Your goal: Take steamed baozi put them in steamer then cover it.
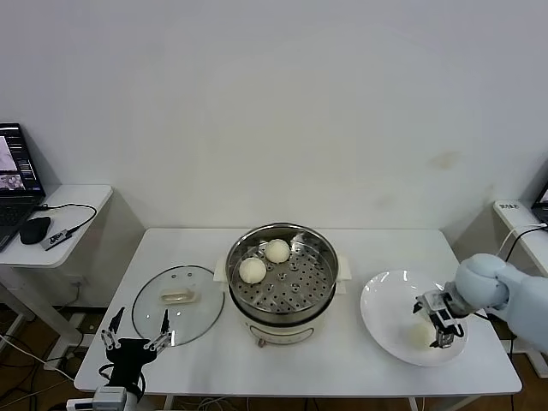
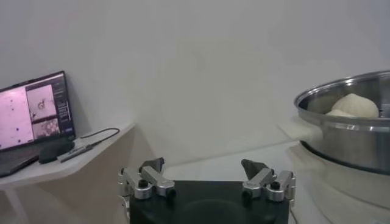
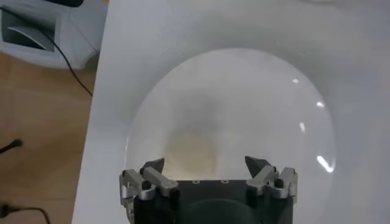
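The steel steamer (image 1: 318, 289) stands mid-table with two cream-white baozi (image 1: 276, 250) (image 1: 253, 270) on its perforated tray. One more baozi (image 1: 419, 334) lies on the white plate (image 1: 385, 304) at the right. My right gripper (image 1: 438, 329) hangs open just above this bun; in the right wrist view the bun (image 3: 192, 152) shows blurred on the plate (image 3: 256, 103), just ahead of the open right gripper (image 3: 206, 165). The glass cover (image 1: 177, 304) lies flat left of the steamer. My left gripper (image 1: 135, 339) is parked open at the table's front left corner; its wrist view shows the steamer (image 2: 347, 137).
A side desk at the left carries a laptop (image 1: 15, 175), a mouse (image 1: 35, 229) and a cable. Another small table (image 1: 518, 214) stands at the far right. The plate lies close to the table's front right edge.
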Motion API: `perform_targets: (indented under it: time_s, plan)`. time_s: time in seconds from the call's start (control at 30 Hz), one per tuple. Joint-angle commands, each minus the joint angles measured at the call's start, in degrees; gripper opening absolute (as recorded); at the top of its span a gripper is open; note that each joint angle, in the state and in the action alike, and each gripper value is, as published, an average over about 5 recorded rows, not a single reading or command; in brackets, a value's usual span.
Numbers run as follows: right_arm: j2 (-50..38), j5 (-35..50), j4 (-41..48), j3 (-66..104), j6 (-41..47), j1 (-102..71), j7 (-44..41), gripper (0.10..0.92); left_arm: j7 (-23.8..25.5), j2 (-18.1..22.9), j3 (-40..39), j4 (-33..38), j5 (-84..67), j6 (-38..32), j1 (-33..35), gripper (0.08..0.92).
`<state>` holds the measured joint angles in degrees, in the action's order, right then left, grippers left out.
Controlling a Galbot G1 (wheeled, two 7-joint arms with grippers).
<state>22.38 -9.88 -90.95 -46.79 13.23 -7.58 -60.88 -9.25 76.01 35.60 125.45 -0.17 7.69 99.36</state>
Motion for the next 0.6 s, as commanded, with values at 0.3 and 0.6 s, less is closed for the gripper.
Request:
perform_targets:
  time_s: [0.3,0.6]
  plan:
    - [2.49,-2.35,4.21,7.25,0.65,-9.26,1.69,0.805,-0.01,0.08,0.05,-0.18,0.08,0.00,-0.26,0.823]
    - [2.87,-2.60,4.47,8.56,1.10,-9.68,2.08,0.722,-0.04,0.10,0.21,-0.21,0.06,-0.01,-0.23,0.823]
